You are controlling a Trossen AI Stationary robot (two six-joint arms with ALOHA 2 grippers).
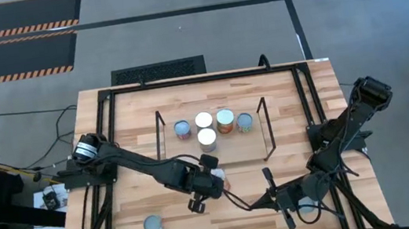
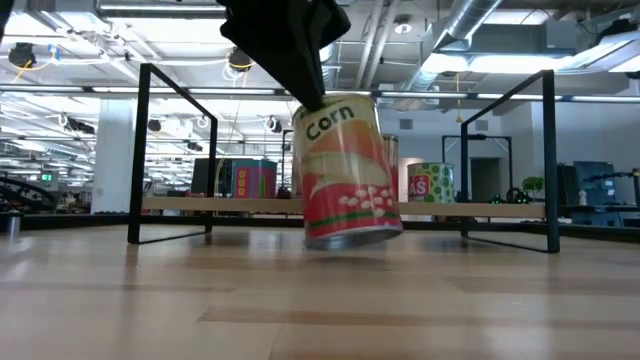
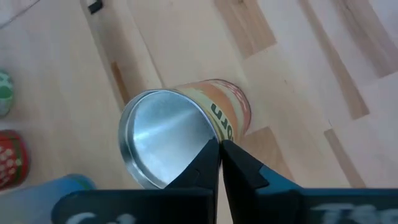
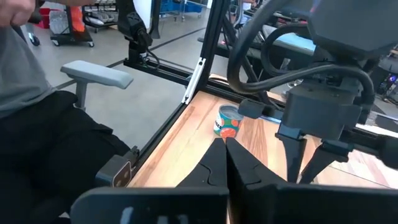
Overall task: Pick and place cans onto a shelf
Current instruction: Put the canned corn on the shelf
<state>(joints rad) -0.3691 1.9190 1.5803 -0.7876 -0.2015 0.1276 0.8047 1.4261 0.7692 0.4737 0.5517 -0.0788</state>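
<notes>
My left gripper (image 1: 214,175) is near the table's middle, in front of the shelf, shut on a can (image 2: 345,170) with a red and orange "Corn" label and a silvery top (image 3: 161,134). The shelf (image 1: 234,147) is a low light-wood board with black wire ends. Several cans stand upright on it (image 1: 205,128). One more can (image 1: 153,225) stands on the table at the near left. My right gripper (image 1: 275,197) is shut and empty near the table's front edge; it also shows in the right wrist view (image 4: 224,144). My left gripper pinches the can's top rim (image 3: 210,138) between its two fingers, one finger over the lid inside the rim and one on the outer wall. The fingers come from above, pointing down. The can hangs below them, tilted, clear of the table (image 2: 350,240).
The table's black frame rails run along its left (image 1: 88,193) and right (image 1: 311,108) sides. A person in dark trousers (image 4: 56,149) sits beside a grey armrest (image 4: 96,74) past the table's edge. Bare wood lies in front of the shelf (image 1: 159,191).
</notes>
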